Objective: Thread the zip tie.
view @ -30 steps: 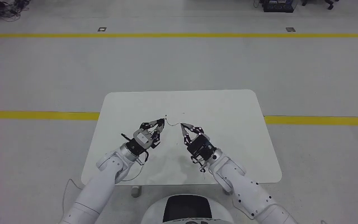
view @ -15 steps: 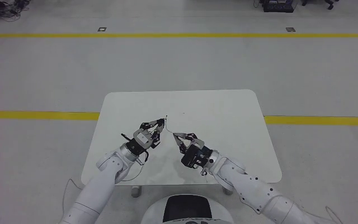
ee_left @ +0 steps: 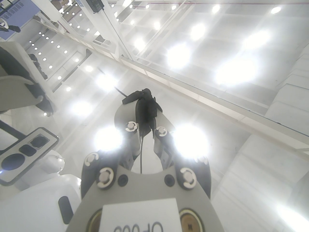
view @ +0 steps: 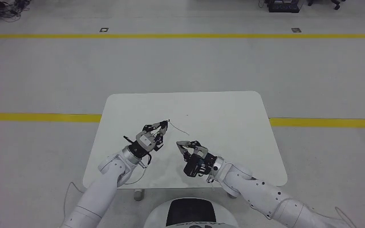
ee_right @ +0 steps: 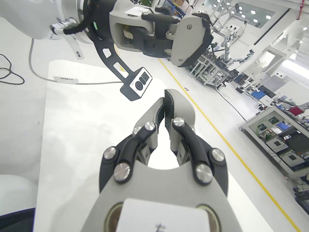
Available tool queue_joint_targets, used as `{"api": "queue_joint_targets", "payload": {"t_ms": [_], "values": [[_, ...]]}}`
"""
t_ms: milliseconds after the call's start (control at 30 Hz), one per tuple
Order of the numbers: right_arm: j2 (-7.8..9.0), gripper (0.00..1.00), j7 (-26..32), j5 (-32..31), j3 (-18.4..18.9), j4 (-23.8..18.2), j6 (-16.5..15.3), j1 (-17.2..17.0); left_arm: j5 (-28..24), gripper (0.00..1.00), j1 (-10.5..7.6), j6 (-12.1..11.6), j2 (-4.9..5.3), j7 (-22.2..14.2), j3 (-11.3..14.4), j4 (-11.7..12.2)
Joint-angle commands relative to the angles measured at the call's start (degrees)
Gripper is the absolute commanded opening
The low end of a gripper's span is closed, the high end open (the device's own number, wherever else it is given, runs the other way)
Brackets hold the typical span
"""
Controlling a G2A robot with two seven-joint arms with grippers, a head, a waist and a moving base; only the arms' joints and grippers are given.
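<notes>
Black zip tie (view: 178, 128) stuck out above the middle of the white table (view: 239, 114), one end pinched in the left tool (view: 164, 125). The right tool (ee_right: 165, 105), its tips pressed together, hovered nearer the table's robot-side edge.

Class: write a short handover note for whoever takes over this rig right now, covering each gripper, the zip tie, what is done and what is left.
Left gripper: shut on the zip tie, held up over the table.
Right gripper: shut, empty, nearer the robot, apart from the tie.
Zip tie: its free end juts from the left gripper toward the right arm's side, in the air.
Done: tie is picked up and held.
Left: no closed loop shows; the right gripper probably has to take the free end and thread it.
</notes>
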Motion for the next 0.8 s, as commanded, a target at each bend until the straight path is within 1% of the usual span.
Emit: {"api": "queue_joint_targets", "payload": {"t_ms": [0, 133, 200, 233, 267, 300, 333, 367, 400, 433, 467, 700, 733, 767], "values": [[0.19, 0.0, 0.21, 0.0, 0.14, -0.31, 0.43, -0.31, 0.0, 0.0, 0.0, 0.0, 0.0, 0.0, 0.0, 0.0], [0.35, 0.0, 0.9, 0.35, 1.21, -0.85, 1.18, -1.63, 0.0, 0.0, 0.0, 0.0, 0.0, 0.0, 0.0, 0.0], [0.26, 0.0, 1.73, 2.8, 2.42, -1.05, 2.68, -2.78, 0.0, 0.0, 0.0, 0.0, 0.0, 0.0, 0.0, 0.0], [0.17, 0.04, 2.41, 4.77, 3.3, -1.19, 3.96, -3.58, 0.0, 0.0, 0.0, 0.0, 0.0, 0.0, 0.0, 0.0], [0.09, 0.23, 2.82, 6.74, 4.02, -1.37, 4.68, -4.18, 0.0, 0.0, 0.0, 0.0, 0.0, 0.0, 0.0, 0.0], [0.01, 0.48, 2.83, 8.7, 4.78, -1.55, 5.18, -4.68, 0.0, 0.0, 0.0, 0.0, 0.0, 0.0, 0.0, 0.0], [-0.03, 0.89, 2.75, 9.82, 5.42, -1.51, 5.41, -5.05, 0.0, 0.0, 0.0, 0.0, 0.0, 0.0, 0.0, 0.0], [-0.05, 1.0, 2.93, 11.1, 6.26, -1.35, 5.56, -5.48, 0.0, 0.0, 0.0, 0.0, 0.0, 0.0, 0.0, 0.0], [-0.1, 1.0, 2.91, 12.85, 6.96, -1.5, 5.58, -5.92, 0.0, 0.0, 0.0, 0.0, 0.0, 0.0, 0.0, 0.0], [-0.18, 1.0, 2.6, 15.84, 8.13, -1.66, 6.35, -6.5, 0.0, 0.0, 0.0, 0.0, 0.0, 0.0, 0.0, 0.0], [-0.22, 1.0, 2.54, 17.3, 8.69, -1.7, 6.98, -6.78, 0.0, 0.0, 0.0, 0.0, 0.0, 0.0, 0.0, 0.0], [-0.22, 1.0, 2.54, 17.3, 8.69, -1.7, 6.98, -6.78, 0.15, 0.0, -0.03, -0.06, 0.0, 0.25, 0.04, 0.0], [-0.27, 1.0, 2.81, 17.7, 8.69, -1.81, 6.53, -6.93, 0.59, 0.0, -0.13, -0.09, -0.01, 0.81, 0.18, -0.21], [-0.39, 1.0, 3.06, 19.6, 9.12, -2.09, 5.72, -7.15, 0.9, 0.0, -0.11, 0.0, 0.03, 0.81, 0.21, -0.33]]}}
